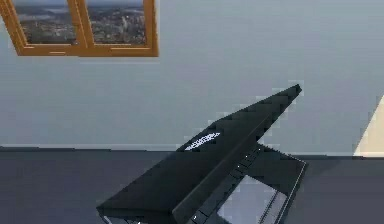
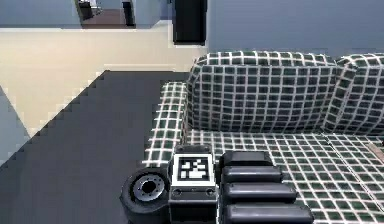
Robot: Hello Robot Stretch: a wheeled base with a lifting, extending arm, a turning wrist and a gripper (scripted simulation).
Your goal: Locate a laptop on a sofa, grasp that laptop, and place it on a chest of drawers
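Black laptop [image 1: 215,160] tilted, lid ajar, close before grey wall [image 1: 200,90]: seemingly lifted for carry; gripper [image 2: 148,195] near corner of checked sofa [image 2: 290,100]; jaws, any hold: cannot tell

Black laptop [image 1: 215,165] tilted in foreground, lid open, wood-framed window [image 1: 85,27] upper left, pale wall [image 1: 250,60], dark floor [image 1: 60,185]
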